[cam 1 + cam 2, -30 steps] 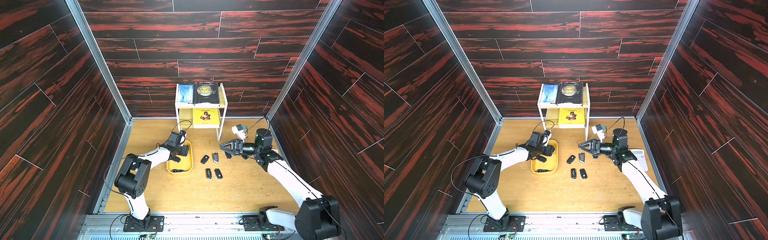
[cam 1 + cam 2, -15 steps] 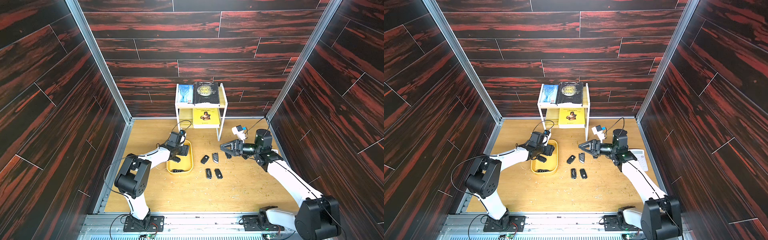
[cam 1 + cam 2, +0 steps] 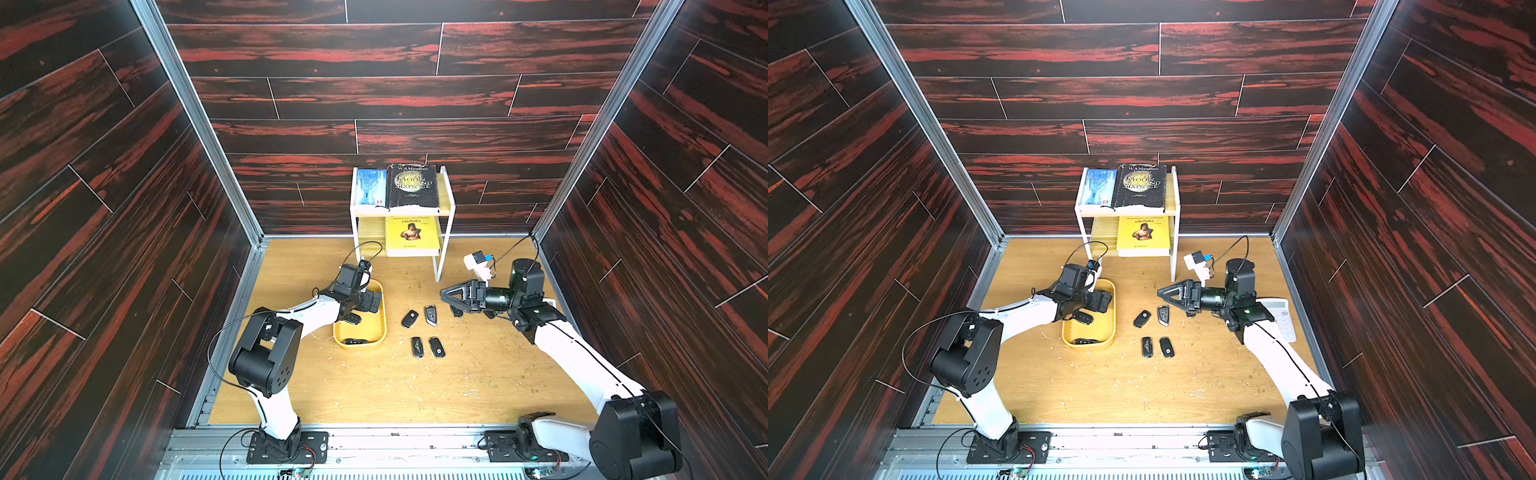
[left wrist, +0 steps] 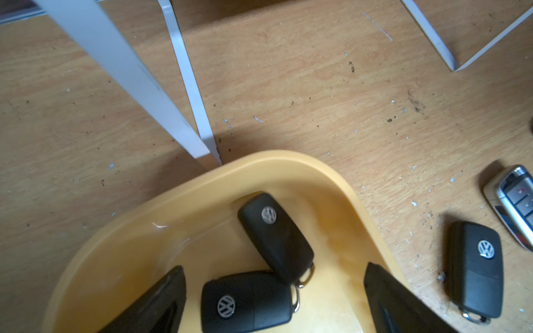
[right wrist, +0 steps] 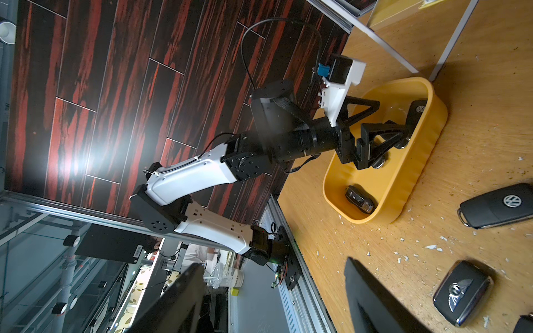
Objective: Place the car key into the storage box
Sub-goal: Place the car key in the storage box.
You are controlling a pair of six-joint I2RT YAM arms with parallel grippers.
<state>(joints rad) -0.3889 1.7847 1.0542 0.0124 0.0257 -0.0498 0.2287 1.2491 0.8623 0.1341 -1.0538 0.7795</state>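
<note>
At the 6 o'clock end of the storage box (image 3: 384,320), one black fob (image 3: 355,341) is lying alone. Toward the box's 12 o'clock end, the left gripper (image 4: 274,266) is hanging with jaws spread wide either side of the car key (image 4: 245,302), which is resting on the box floor, apparently touching a second key (image 4: 275,239). At the box's 3 o'clock, loose fobs (image 3: 436,347) are lying on the table (image 3: 374,386); beyond them, the right gripper (image 3: 444,292) is hovering, jaws apart.

Wooden tabletop (image 3: 374,386) carries yellow storage box (image 3: 385,322), loose key fobs (image 3: 436,347), white shelf (image 3: 437,266), calculator (image 3: 1285,320), scattered crumbs (image 3: 478,392).
</note>
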